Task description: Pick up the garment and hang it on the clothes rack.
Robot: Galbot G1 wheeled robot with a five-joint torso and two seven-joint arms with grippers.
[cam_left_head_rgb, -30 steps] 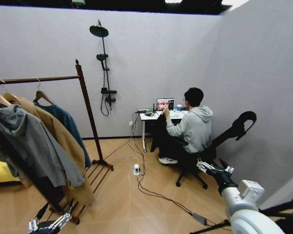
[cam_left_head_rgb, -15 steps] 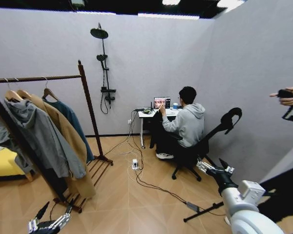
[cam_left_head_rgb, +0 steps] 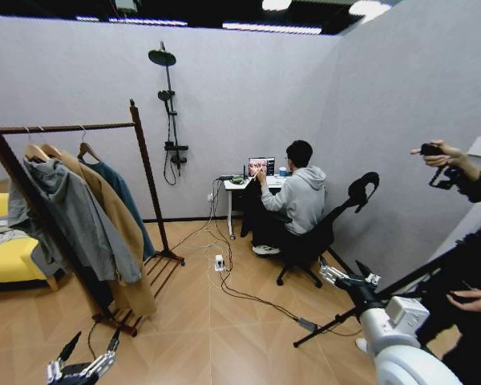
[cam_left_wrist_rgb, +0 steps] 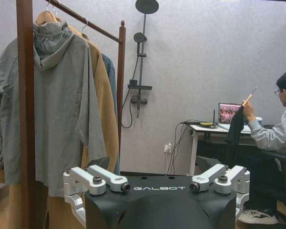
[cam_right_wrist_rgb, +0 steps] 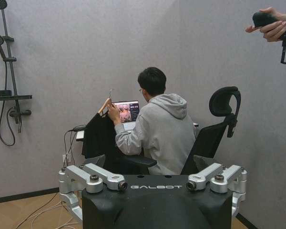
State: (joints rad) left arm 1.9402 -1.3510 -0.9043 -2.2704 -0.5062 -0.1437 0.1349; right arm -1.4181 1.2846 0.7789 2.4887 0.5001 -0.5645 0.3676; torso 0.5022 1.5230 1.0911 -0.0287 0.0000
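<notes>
The garment [cam_left_head_rgb: 122, 196] hangs on the clothes rack [cam_left_head_rgb: 147, 192], on a wooden hanger whose metal hook [cam_left_head_rgb: 83, 132] sits over the top bar. It is the last piece at the far end, right beside the post with the knob. It lies against the long tan coat [cam_left_head_rgb: 112, 237], and the grey hooded jacket [cam_left_head_rgb: 68, 216] is one place nearer the robot.

In the head view the garment's long axis runs slanted from 11 to 5 o'clock, collar up and hem down. Its flat side faces along the bar, so the robot sees mostly its edge past the tan coat.

The left tool [cam_left_head_rgb: 90, 346] is low at the robot's left front, with its fingers spread wide and nothing between them. The garment lies at about 12 to 1 o'clock from it, higher up and well apart. The left wrist view looks along the rack and shows a thin teal strip of the garment [cam_left_wrist_rgb: 109, 90] behind the tan coat.

The right tool [cam_left_head_rgb: 346, 275] is also spread and empty, out on the robot's right. It points toward the seated person's chair [cam_left_head_rgb: 240, 183], and the garment lies at roughly 10 o'clock from it, farther off. I judge the left arm to be the nearer one, and the hook is the place to lift.
</notes>
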